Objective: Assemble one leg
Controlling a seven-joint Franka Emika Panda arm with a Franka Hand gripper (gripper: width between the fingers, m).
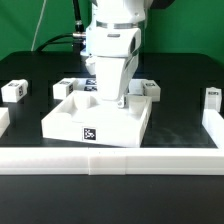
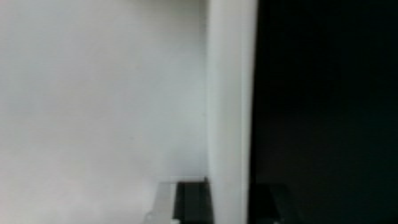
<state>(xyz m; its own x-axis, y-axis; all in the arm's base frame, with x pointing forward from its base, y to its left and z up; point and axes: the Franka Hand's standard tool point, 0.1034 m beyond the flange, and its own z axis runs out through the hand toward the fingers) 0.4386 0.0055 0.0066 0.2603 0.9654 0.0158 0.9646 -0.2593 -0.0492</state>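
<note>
1. Hanging low at the middle of the scene, the gripper (image 1: 113, 100) has its fingers down astride the big white tray's rear wall, one inside and one outside.
2. The fingers are most likely clamped on that wall. The exterior view hides their tips behind the tray's wall, and the wrist view is blurred.
3. The tray lies flat on the black table (image 1: 25, 110), with a black-and-white tag (image 1: 90, 133) on its front wall.
4. One leg (image 1: 13, 90) lies on its side on the table at the exterior view's left, well apart from the tray.
5. A second leg (image 1: 65, 88) is just beside the tray's rear corner on the exterior view's left.
6. A third leg (image 1: 150, 88) is near the opposite rear corner, and a fourth leg (image 1: 212, 97) is at the exterior view's far right, clear of the tray.
7. A white rail (image 1: 110, 160) runs along the front of the table, close to the tray's front wall.
8. The wrist view shows a pale surface (image 2: 89, 100) beside a dark area (image 2: 329, 100), split by the tray's wall, with the fingers at the bottom on both sides of it.
</note>
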